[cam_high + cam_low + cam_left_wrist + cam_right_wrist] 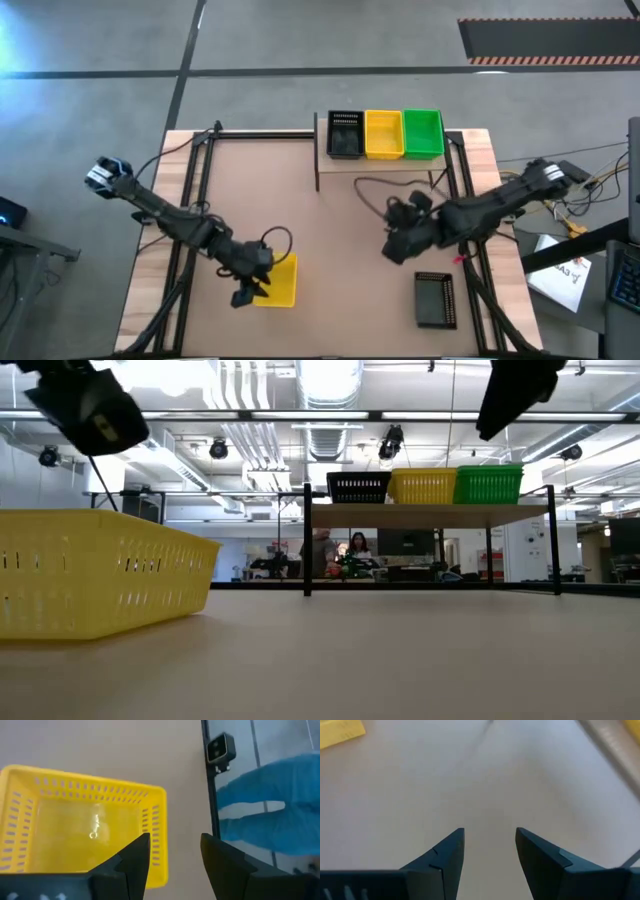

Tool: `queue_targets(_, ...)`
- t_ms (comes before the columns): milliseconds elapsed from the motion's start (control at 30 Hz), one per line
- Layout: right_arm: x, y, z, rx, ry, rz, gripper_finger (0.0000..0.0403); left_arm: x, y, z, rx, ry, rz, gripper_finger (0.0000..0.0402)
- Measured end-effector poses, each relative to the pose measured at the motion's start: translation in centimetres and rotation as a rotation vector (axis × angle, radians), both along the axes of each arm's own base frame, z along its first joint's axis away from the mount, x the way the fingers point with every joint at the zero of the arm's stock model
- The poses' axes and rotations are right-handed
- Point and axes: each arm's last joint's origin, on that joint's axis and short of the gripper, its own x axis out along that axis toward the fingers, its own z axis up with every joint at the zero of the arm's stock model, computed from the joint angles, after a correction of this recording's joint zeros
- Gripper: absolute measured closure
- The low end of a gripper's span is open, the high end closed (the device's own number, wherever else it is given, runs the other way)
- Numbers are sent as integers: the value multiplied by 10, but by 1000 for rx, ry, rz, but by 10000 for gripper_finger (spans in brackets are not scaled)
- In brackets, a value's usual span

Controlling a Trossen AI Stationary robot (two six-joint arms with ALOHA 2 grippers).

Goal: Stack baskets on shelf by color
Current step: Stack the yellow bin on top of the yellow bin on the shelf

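Note:
A yellow basket [280, 281] stands on the table near its near-left part, also seen close in the low view [95, 570]. My left gripper [245, 292] hovers open above that basket's short wall [156, 835], one finger over the inside and one outside, clear of it. A black basket [435, 299] rests on the table at near right. My right gripper [395, 250] hangs open over bare table [490, 785], left of and beyond the black basket. On the shelf [430, 513] stand a black [345, 134], a yellow [384, 134] and a green basket [423, 134], side by side.
A small camera [220, 748] sits at the table's near edge beside the yellow basket, with a blue shape [270, 815] beyond it. My right arm's cable hangs in front of the shelf. Bare tabletop [340, 260] spreads between the two arms. People [340, 552] show far behind the shelf.

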Motion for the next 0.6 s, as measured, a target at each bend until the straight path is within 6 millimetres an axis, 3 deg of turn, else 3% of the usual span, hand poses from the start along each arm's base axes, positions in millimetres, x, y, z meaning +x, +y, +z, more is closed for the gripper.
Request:
queue_targets(167,17,25,-12,-52,24,31,233,-13,-16,-13,86,-29,-18,242)
queue_targets(267,20,41,-10,-93,-3,63,233,-16,-30,-21,118,-87,-22,242)
queue_targets(467,6,76,0,-108,-116,92,233,-10,-62,-38,185,-168,-101,242)
queue_targets(600,-9,95,2,-89,-186,83,233,-2,-67,-56,227,-107,7,242)
